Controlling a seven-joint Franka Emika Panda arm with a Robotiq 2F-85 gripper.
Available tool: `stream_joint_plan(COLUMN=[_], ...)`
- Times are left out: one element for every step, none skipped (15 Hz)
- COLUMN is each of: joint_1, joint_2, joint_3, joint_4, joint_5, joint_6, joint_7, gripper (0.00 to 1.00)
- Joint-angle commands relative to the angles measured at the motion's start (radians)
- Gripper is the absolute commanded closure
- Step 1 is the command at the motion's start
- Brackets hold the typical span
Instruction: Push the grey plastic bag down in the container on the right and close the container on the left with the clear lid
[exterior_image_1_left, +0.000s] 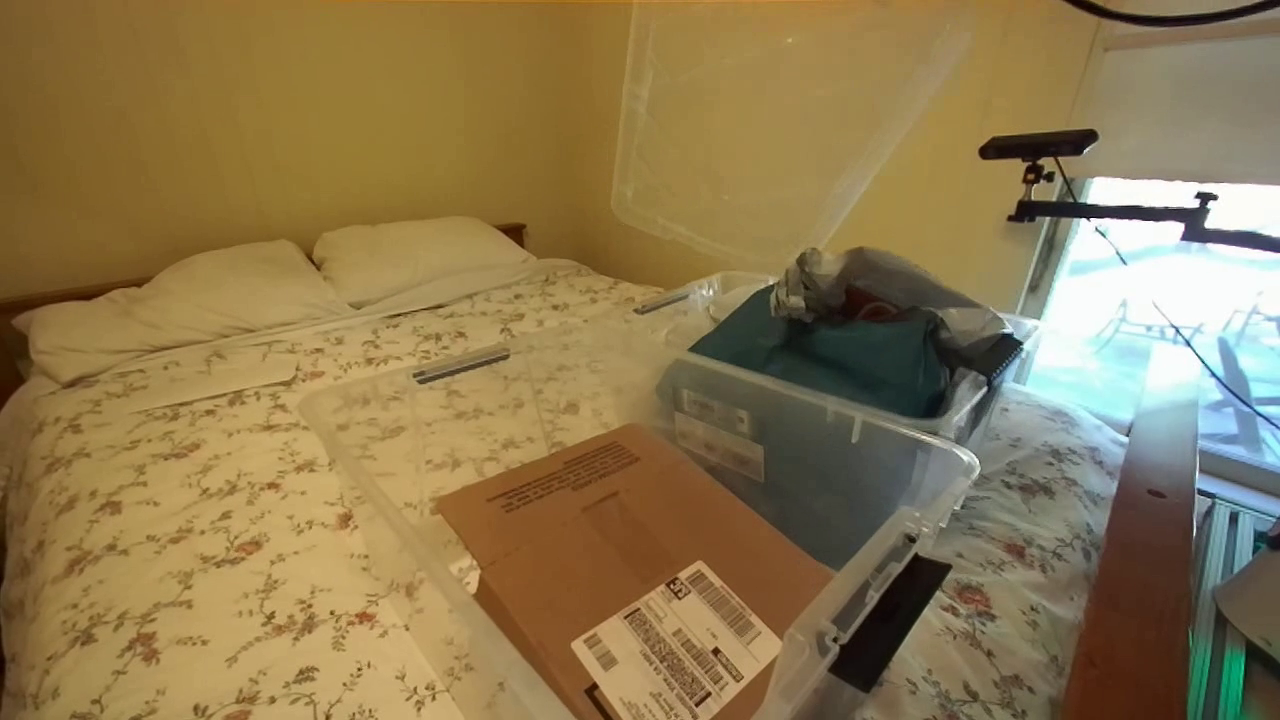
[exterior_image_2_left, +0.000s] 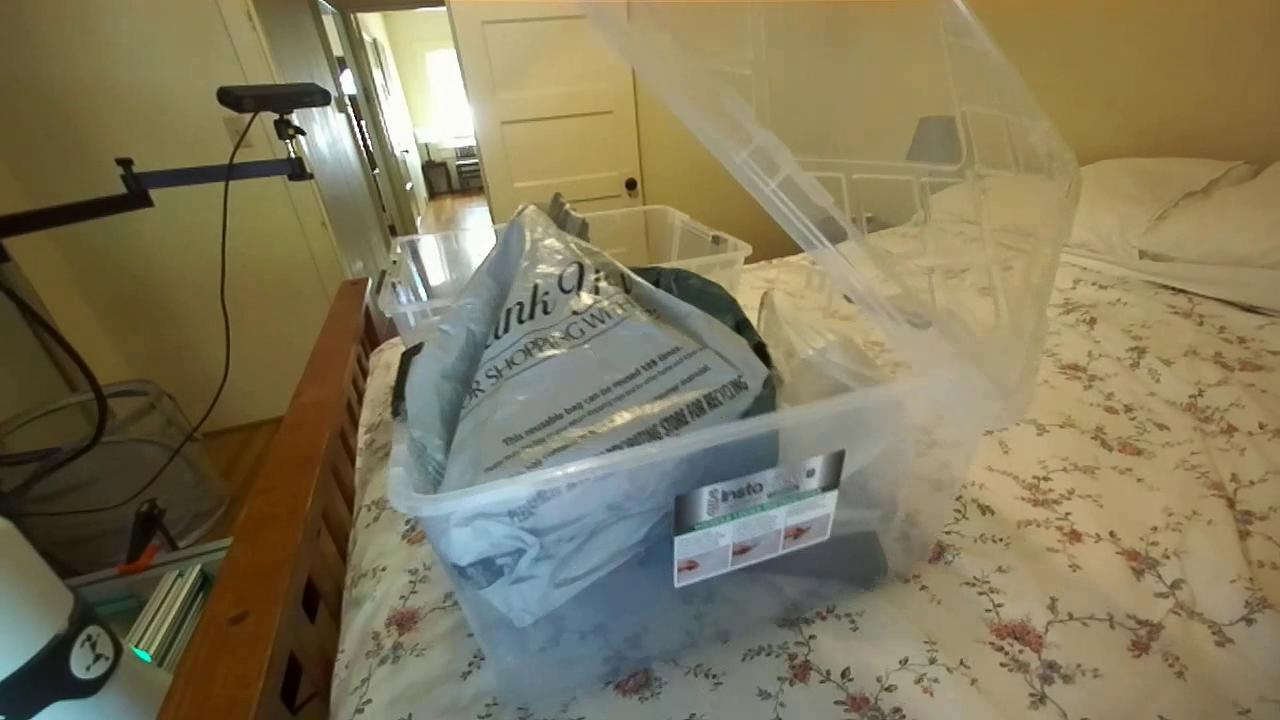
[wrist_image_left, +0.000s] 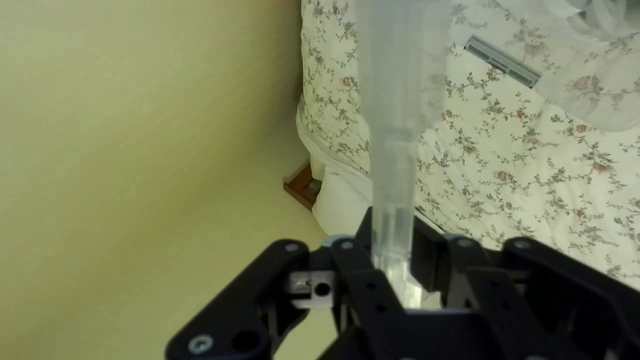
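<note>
Black and blocky, the hand (wrist_image_left: 395, 235) looms at the bottom of the wrist view, its fingers close together, pinching the thin, milky edge of the lid (wrist_image_left: 397, 125). Clear plastic with moulded ribs and rounded corners, the lid hangs tilted in both exterior views, the yellow wall (exterior_image_1_left: 300, 110) showing through; whether it touches the tub (exterior_image_2_left: 600, 640) near it cannot be told. Inside that tub sits the bag (exterior_image_2_left: 600, 370), a glossy, crinkled grey film with dark lettering, peaking well above the rim, its lower folds pressed against the see-through side. A soft teal bundle (exterior_image_1_left: 820, 350) bulges beside it, touching. Just beside stands the neighbouring tub (exterior_image_1_left: 860, 480), of like cloudy plastic, holding a flat-faced brown carton (exterior_image_1_left: 620, 500) with a white label (exterior_image_1_left: 690, 640); a black latch (exterior_image_1_left: 890, 620) juts from one end. Under both spreads a rumpled cover (exterior_image_1_left: 220, 560) sprigged with flowers, plump white pillows (exterior_image_1_left: 420, 262) at one end, and along another side runs a varnished wooden rail (exterior_image_2_left: 285, 480).
</note>
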Motion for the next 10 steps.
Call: stream_joint_plan(joint_1=[-0.036, -0.039, -0.041, -0.041, -0.041, -0.052, -0.062, -0.063, -0.056, -0.052], joint_2=[-0.037, -0.069, -0.089, -0.096, -0.096, -0.106, -0.117, -0.122, -0.13, -0.132], joint_3=[0.032, 0.036, 0.039, 0.041, 0.044, 0.054, 0.067, 0.077, 0.09, 0.102], joint_4=[-0.036, -0.07, -0.093, -0.108, -0.118, -0.124, -0.104, -0.076, -0.044, -0.019], joint_5=[0.01, 0.01, 0.011, 0.013, 0.014, -0.019, -0.041, -0.033, -0.013, -0.008], joint_6=[0.043, 0.08, 0.099, 0.112, 0.119, 0.143, 0.168, 0.16, 0.16, 0.171], joint_7=[0.006, 0.014, 0.029, 0.042, 0.045, 0.086, 0.139, 0.15, 0.136, 0.131], gripper=[0.88, 0.88, 0.88, 0.88, 0.97, 0.97, 0.97, 0.97, 0.97, 0.97])
